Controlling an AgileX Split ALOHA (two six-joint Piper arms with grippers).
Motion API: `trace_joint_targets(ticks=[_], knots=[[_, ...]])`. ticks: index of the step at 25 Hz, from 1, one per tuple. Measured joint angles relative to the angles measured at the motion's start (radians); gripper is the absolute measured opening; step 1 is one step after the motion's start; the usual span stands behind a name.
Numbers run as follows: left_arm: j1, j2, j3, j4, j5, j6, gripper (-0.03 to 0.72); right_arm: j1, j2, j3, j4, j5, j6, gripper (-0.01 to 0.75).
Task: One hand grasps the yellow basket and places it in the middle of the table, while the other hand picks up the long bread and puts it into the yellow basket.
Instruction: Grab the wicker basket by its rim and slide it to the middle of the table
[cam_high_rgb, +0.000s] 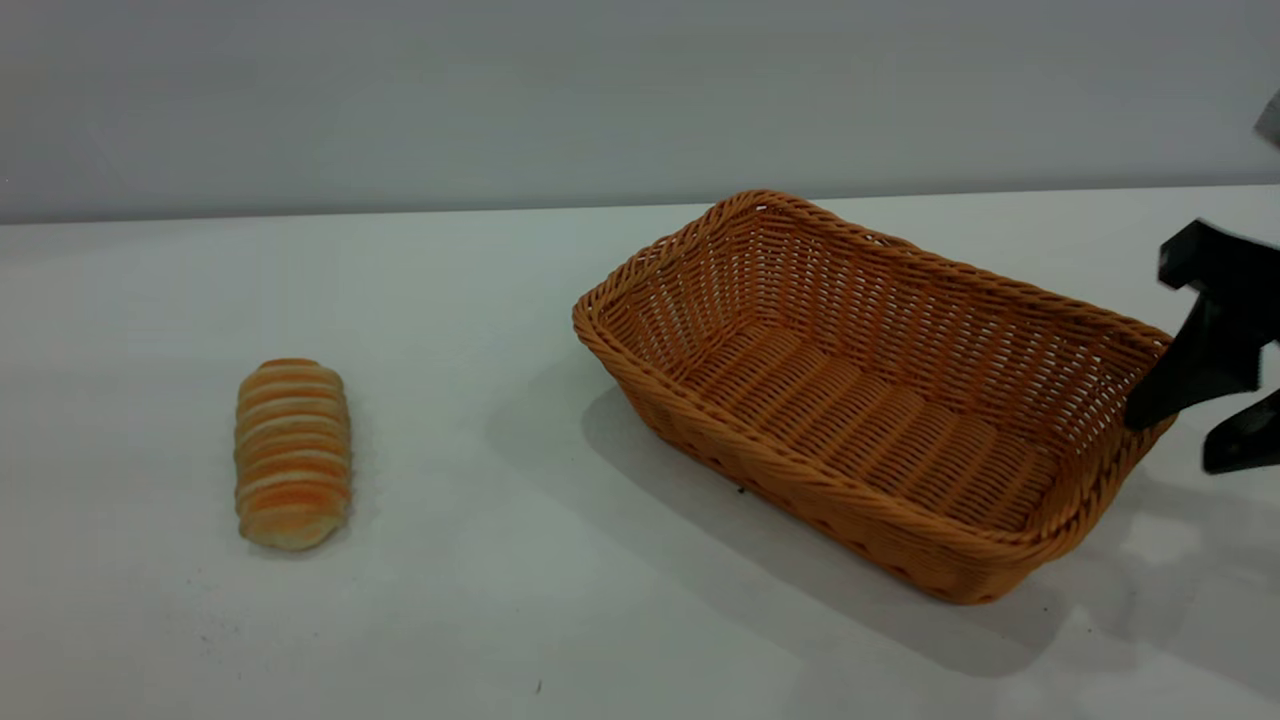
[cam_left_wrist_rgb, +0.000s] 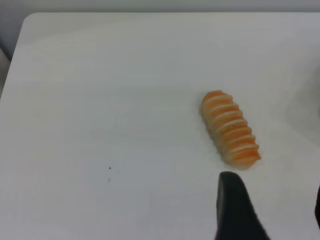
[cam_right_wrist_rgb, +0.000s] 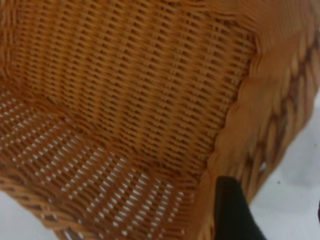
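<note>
White tabletop fills nearly every view: the table (cam_high_rgb: 520, 600) is plain and matte, marked only by a few tiny dark specks near its front edge, and it ends at the back against a flat grey wall (cam_high_rgb: 500, 100) with no other furniture in sight. At the left of the exterior view the bread (cam_high_rgb: 292, 453) lies flat on the bare surface, its ribbed orange and cream stripes running crosswise, well apart from everything else. The left wrist view looks down on the same loaf, and the left gripper (cam_left_wrist_rgb: 272, 210) hangs high above the table; 1 dark finger shows clearly and the other only as a sliver at the picture's edge, so the jaws stand wide with nothing between them. Right of centre sits the basket (cam_high_rgb: 1000, 555), woven wicker set at a slant to the table's edge, hollow and casting a soft shadow toward the front. At the far right the right gripper (cam_high_rgb: 1190, 430) meets the basket's short end wall: 1 black finger reaches inside the braided rim and the other sits outside it, the jaws straddling the wall. Whether they actually pinch it I cannot tell.
</note>
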Motion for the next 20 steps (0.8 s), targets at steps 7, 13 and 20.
trace_joint_targets(ticks=[7,13,20], knots=[[0.0,0.0,0.0,-0.001,0.0,0.0,0.435,0.0,0.162,-0.065,0.17,-0.002,-0.114,0.446],[0.0,0.0,0.0,-0.001,0.0,0.0,0.435,0.0,0.256,-0.142,0.221,0.029,-0.124,0.299],[0.0,0.0,0.0,-0.001,0.0,0.0,0.435,0.003,0.257,-0.214,0.144,0.085,-0.121,0.081]])
